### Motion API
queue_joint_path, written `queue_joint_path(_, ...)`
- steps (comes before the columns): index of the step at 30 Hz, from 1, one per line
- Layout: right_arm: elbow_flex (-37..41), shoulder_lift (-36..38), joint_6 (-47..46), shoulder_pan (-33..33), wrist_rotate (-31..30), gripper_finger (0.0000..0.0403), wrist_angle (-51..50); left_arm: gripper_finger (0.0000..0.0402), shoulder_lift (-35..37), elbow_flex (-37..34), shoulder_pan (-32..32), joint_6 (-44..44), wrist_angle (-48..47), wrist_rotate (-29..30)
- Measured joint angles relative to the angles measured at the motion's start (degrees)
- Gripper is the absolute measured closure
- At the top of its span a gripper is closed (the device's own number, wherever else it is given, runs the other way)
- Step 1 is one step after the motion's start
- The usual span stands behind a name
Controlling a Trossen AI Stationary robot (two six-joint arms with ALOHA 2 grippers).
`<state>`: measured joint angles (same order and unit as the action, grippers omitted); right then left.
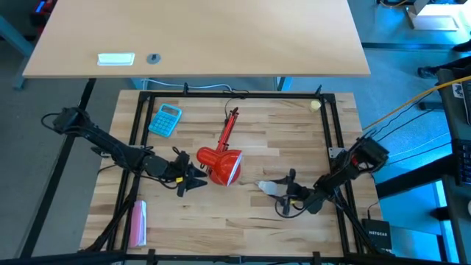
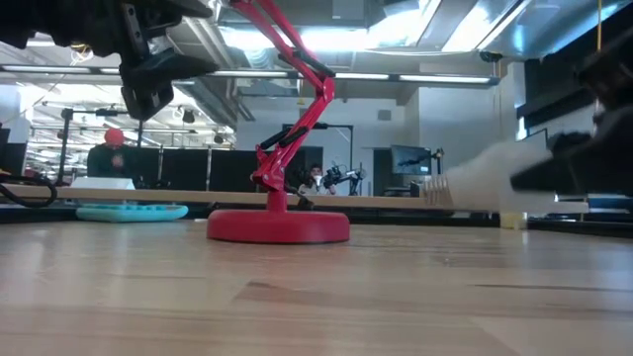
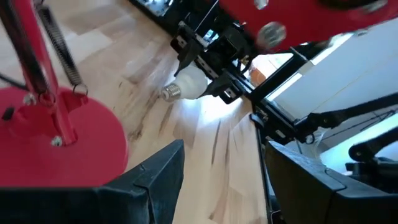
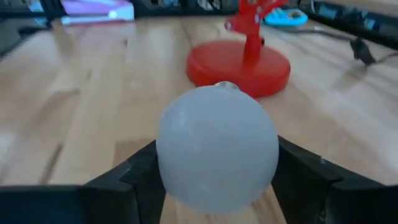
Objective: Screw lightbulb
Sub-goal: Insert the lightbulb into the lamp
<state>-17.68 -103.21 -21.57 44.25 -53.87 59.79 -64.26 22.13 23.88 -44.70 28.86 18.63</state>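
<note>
White lightbulb sits clamped between the right gripper's fingers, low over the wooden table, screw base pointing toward the red lamp shade. Left gripper reaches in beside the shade, fingers half open

Two dark jointed arms, black cabling alongside; matte black angular fingers.

Pale desk beyond the workbench, grey floor, ceiling strip lights, dark monitors
</note>
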Motion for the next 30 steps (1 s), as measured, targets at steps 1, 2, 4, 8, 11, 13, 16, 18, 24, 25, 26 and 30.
queue_joint_path(1, 0.0, 1.2, 1.1, 0.0, 0.1, 0.0173, -0.1, 0.0189, 0.5, 0.0, 0.1, 0.2, 0.0, 0.0)
queue_joint_path(2, 0.0, 2.6, 2.2, 0.0, 0.1, 0.0177, -0.3, 0.0189, 1.1, 0.0, 0.2, 0.5, 0.0, -0.1)
queue_joint_path(4, 0.0, 5.8, 4.2, 0.0, 0.2, 0.0178, -0.6, 0.0190, 2.8, 0.0, 0.4, 1.2, -0.2, -1.9)
queue_joint_path(8, 0.0, 13.8, 7.4, 0.0, 0.3, 0.0175, -4.6, 0.0196, 8.3, 0.0, 1.0, -0.9, -3.4, -5.4)
queue_joint_path(11, 0.0, 20.6, 9.0, 0.0, 0.3, 0.0178, -8.9, 0.0204, 13.8, 1.1, 1.4, -0.1, -9.5, -5.5)
queue_joint_path(13, 0.0, 25.0, 9.9, 0.0, 0.3, 0.0180, -11.8, 0.0210, 17.3, 1.8, 1.4, 2.6, -12.4, -5.1)
queue_joint_path(16, 0.0, 30.9, 11.2, 0.0, 0.3, 0.0180, -14.5, 0.0216, 21.4, 2.1, 1.0, 8.3, -12.0, -4.8)
queue_joint_path(18, 0.0, 34.2, 11.9, 0.0, 0.3, 0.0179, -15.4, 0.0217, 23.3, 2.1, 0.2, 13.5, -8.2, -2.9)
queue_joint_path(24, 0.0, 40.3, 14.4, 0.0, -1.8, 0.0179, -15.5, 0.0184, 25.4, 2.2, -4.7, 21.1, -1.6, -1.6)
queue_joint_path(25, 0.0, 41.1, 14.4, 0.0, -1.9, 0.0179, -15.5, 0.0173, 25.6, 2.2, -5.7, 20.8, -2.0, -2.3)
queue_joint_path(26, 0.0, 41.7, 14.4, 0.0, -2.0, 0.0178, -15.3, 0.0162, 25.7, 2.2, -6.8, 20.5, -2.6, -3.2)
queue_joint_path(30, -1.0, 43.0, 14.8, 0.0, -2.6, 0.0178, -15.5, 0.0118, 26.6, 2.6, -11.7, 20.0, -4.4, -9.8)
